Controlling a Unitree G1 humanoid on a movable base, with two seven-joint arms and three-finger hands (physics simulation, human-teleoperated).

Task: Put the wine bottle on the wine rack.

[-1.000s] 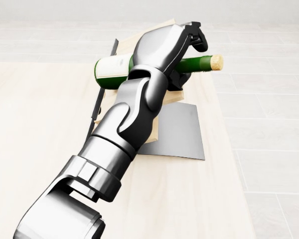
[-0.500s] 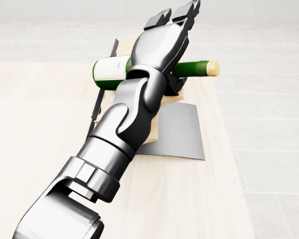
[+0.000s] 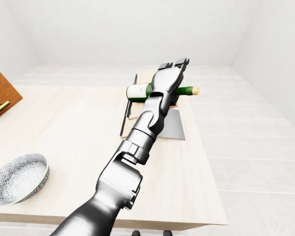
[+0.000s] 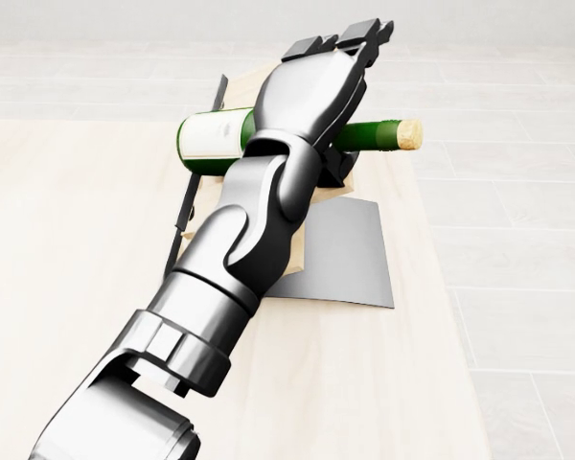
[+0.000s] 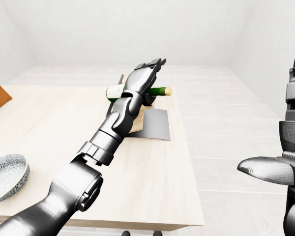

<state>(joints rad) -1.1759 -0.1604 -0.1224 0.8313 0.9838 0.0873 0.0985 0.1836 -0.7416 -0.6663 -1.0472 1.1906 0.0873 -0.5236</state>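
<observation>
A green wine bottle (image 4: pixel 211 140) with a pale label and a cork lies on its side across the wine rack (image 4: pixel 350 251), a wooden board with a grey metal plate, near the table's right edge. Its neck (image 4: pixel 376 134) points to the right in the head view. My left hand (image 4: pixel 340 40) hovers over the bottle's middle, open, with the fingers (image 4: pixel 364 34) stretched straight toward the top of the view and nothing held. The arm hides the bottle's shoulder and part of the rack. My right arm (image 5: pixel 280 167) shows only at the right edge of the right-eye view.
The rack stands on a light wooden table (image 3: pixel 64 123). A patterned grey bowl (image 3: pixel 14 178) sits near the table's lower left corner. A brown cabinet (image 3: pixel 0 98) is at the left edge. Tiled floor (image 3: pixel 236 128) lies to the right of the table.
A second ago my left fingers curled round the bottle's neck. They have since opened and now stretch straight above it. The bottle stays lying on the rack.
</observation>
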